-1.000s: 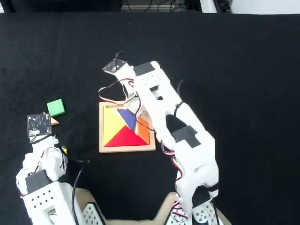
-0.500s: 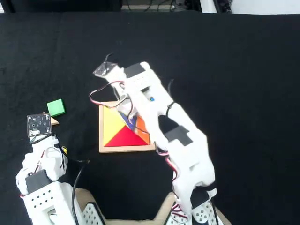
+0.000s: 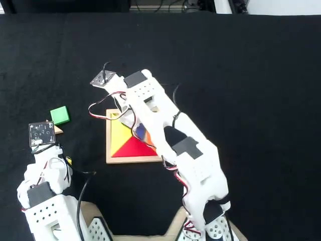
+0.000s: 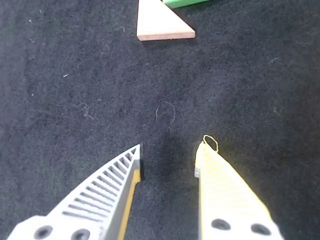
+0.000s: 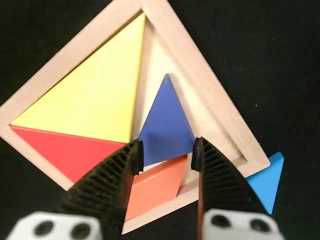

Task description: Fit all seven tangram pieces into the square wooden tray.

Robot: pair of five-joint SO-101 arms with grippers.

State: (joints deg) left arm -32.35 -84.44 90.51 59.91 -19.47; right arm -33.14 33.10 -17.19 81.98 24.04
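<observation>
The square wooden tray (image 3: 131, 160) lies on the bench (image 3: 251, 75) in your high view, with the yellow triangle (image 3: 119, 138) and red triangle (image 3: 134, 148) seated in it under the right arm and the green piece (image 3: 59, 115) well apart by the left arm. Your left wrist view has the left pincer (image 4: 170, 152) partly open and empty, with a plain wooden triangle (image 4: 161, 22) ahead. Your right wrist view has the right pincer (image 5: 166, 150) parted, empty, above the dark blue triangle (image 5: 165, 120) and orange piece (image 5: 155, 182) inside the tray, and a light blue triangle (image 5: 265, 180) just outside its rim.
</observation>
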